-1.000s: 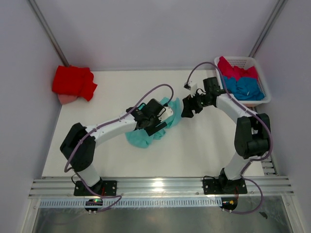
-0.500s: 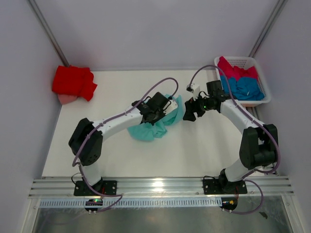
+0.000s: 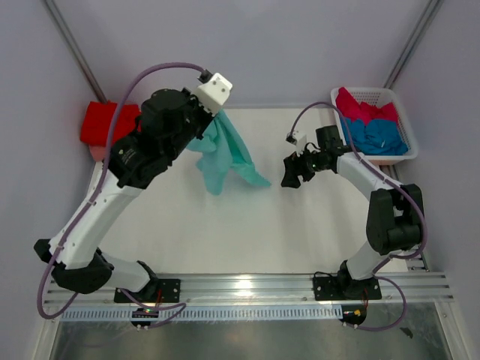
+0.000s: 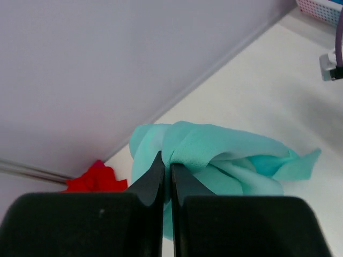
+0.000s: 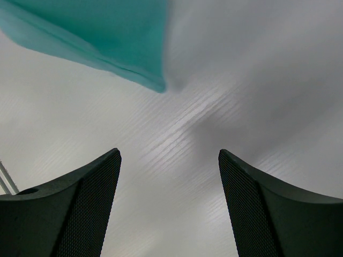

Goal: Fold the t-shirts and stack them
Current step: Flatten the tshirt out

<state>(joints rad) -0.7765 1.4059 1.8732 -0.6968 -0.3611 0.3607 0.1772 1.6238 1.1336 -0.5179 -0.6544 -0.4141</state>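
The left gripper [image 4: 166, 163] has its jaws pressed together on a bunched fold of the mint-teal t-shirt [image 4: 214, 155], pinched right at the fingertips. From that pinch the shirt hangs down in loose folds, held high over the white table [image 3: 300, 225], left of centre and toward the back (from overhead, one pointed corner trails out to the right). Whether its lowest part touches the table cannot be told. The right gripper [image 5: 169, 155] holds nothing, its jaws standing wide apart. It hovers low over bare table just right of the hanging shirt, whose pointed corner shows at the top of the right wrist view. At the table's far left corner lies the bright red t-shirt [image 3: 105, 124], partly hidden by the left arm. At the far right corner stands a white slatted basket [image 3: 371, 91], with a crimson-pink t-shirt [image 3: 360, 109] at its back and a blue t-shirt [image 3: 379, 136] in front of that.
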